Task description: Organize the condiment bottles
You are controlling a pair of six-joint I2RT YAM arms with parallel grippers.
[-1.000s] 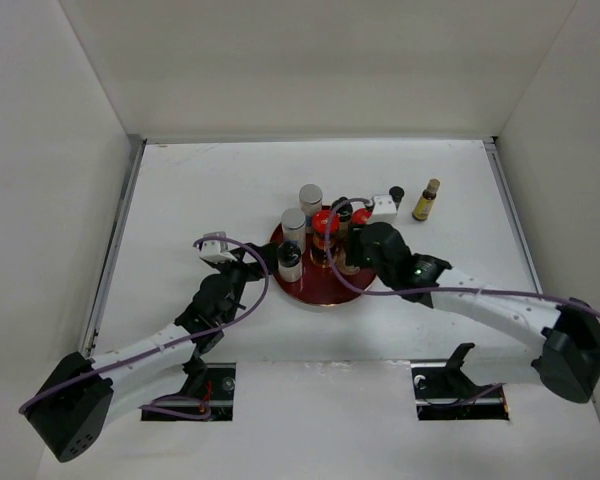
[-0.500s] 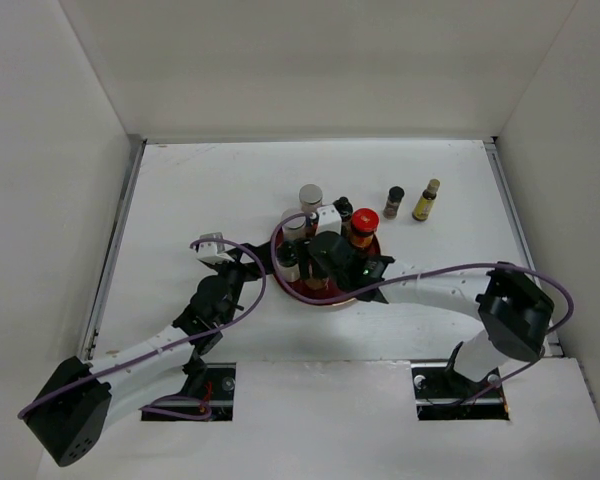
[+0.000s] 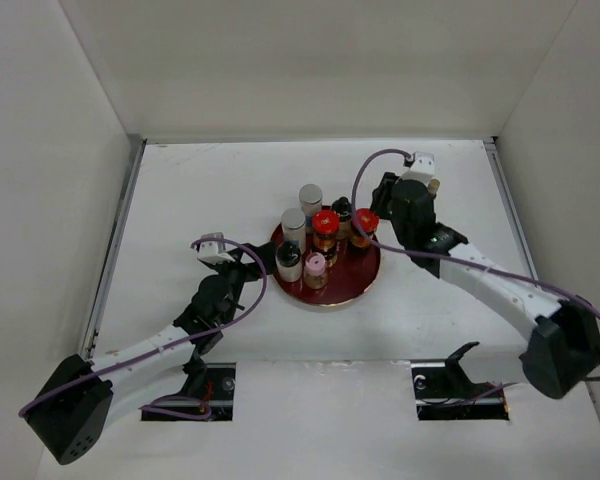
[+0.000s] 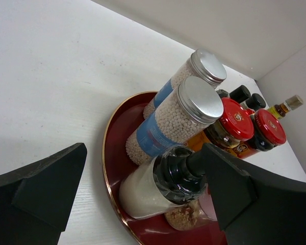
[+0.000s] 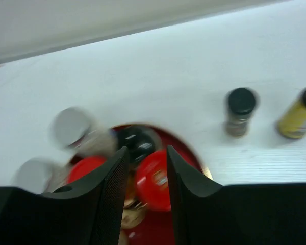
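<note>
Since half a second ago the right arm has swung off the tray to the far right, uncovering a pink-capped bottle. The right jaws stand a narrow gap apart with nothing between them. Their wrist view is blurred. Near them, a black-capped bottle and a yellow bottle stand on the table, right of the tray. The left jaws gape wide at the tray's left rim, just short of a white bottle with a black top. The round dark red tray also carries two white shakers with grey tops, two red-lidded brown jars and a dark black-capped one, all upright and close together. Bare table runs wide on the left and behind the tray, up to the walls; the right side is narrower.
</note>
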